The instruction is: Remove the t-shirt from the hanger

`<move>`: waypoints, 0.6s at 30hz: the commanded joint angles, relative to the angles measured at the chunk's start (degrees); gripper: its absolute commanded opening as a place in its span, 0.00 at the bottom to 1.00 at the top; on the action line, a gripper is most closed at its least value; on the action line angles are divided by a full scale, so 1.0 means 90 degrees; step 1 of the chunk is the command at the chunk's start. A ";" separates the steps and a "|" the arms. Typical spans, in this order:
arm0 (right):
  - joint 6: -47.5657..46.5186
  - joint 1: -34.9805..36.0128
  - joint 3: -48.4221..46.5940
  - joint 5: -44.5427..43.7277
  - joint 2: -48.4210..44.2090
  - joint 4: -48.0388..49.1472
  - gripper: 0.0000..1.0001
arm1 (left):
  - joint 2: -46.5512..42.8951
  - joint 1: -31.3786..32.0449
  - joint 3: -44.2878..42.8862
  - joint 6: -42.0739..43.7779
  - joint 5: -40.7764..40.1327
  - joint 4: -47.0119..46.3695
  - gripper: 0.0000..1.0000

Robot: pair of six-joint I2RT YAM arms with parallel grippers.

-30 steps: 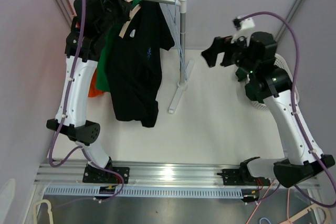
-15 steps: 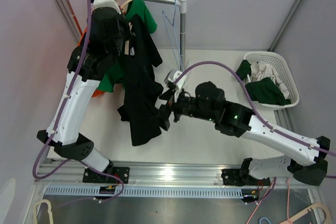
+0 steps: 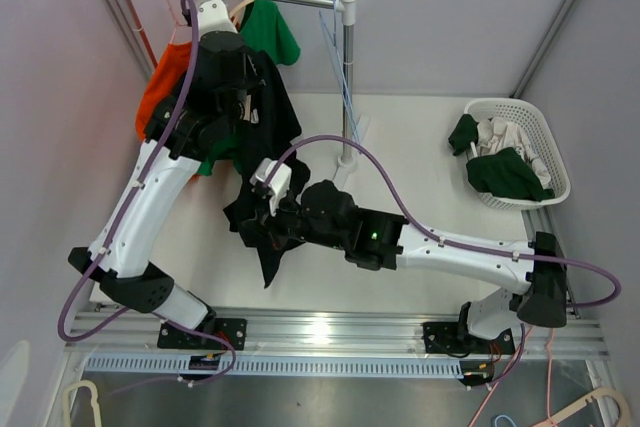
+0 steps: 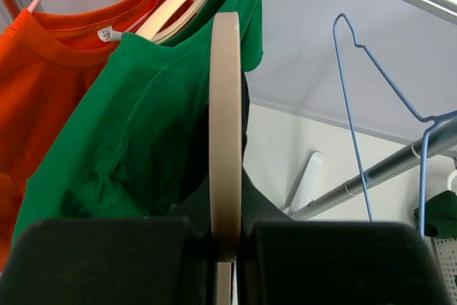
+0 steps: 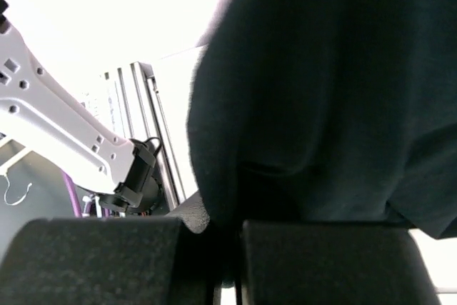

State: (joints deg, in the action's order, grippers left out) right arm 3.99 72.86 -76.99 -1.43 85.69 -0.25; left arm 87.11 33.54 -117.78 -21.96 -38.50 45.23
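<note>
Two-arm hold on the black t-shirt (image 3: 275, 117), left of centre.
Top view: left gripper (image 3: 240, 107) above, right gripper (image 3: 258, 232) below on the cloth. Left wrist: jaws closed on the wooden hanger (image 4: 226, 105). Right wrist: jaws pinched together on a fabric fold. Risk: a pull may snag the collar or slip the fold.

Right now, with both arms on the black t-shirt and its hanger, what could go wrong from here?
1. The right end effector pinches only a fold of the black t-shirt; a pull may slip off.
2. The left end effector clamps the thin beige hanger edge-on, so it may twist in the grip.
3. The green t-shirt hangs close beside that hanger and could be dragged along.
</note>
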 commanded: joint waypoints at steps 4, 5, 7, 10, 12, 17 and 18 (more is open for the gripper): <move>0.0055 0.0731 -0.0224 -0.0768 -0.0448 -0.0010 0.00 | -0.0216 -0.0035 0.0029 -0.0099 -0.0156 -0.0651 0.01; 0.0065 0.0858 -0.0283 -0.0865 -0.0488 -0.0398 0.00 | -0.0187 -0.0093 0.0088 -0.0177 0.0047 -0.0632 0.01; 0.0055 0.1327 -0.0419 -0.1187 -0.0595 -0.0625 0.00 | -0.0089 -0.0250 0.0224 -0.0324 0.0195 -0.0719 0.01; 0.0065 0.1970 -0.0488 -0.1510 -0.0605 -0.0997 0.00 | 0.0086 -0.0347 0.0254 -0.0285 0.0176 -0.0855 0.01; 0.0162 0.2235 -0.0469 -0.1696 -0.0556 -0.1221 0.00 | 0.0194 -0.0416 0.0225 -0.0237 0.0138 -0.0895 0.01; 0.0581 0.2539 -0.0090 -0.1560 -0.0312 -0.1428 0.00 | 0.0506 -0.0592 -0.0086 -0.0217 0.0274 -0.0867 0.01; 0.0660 0.2539 0.0047 -0.1560 -0.0312 -0.1350 0.00 | 0.0536 -0.0640 -0.0136 -0.0197 0.0293 -0.0837 0.01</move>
State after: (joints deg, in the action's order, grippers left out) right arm 6.39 94.54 -78.30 -16.21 82.46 -11.77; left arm 90.85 29.47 -115.70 -22.96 -36.18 43.33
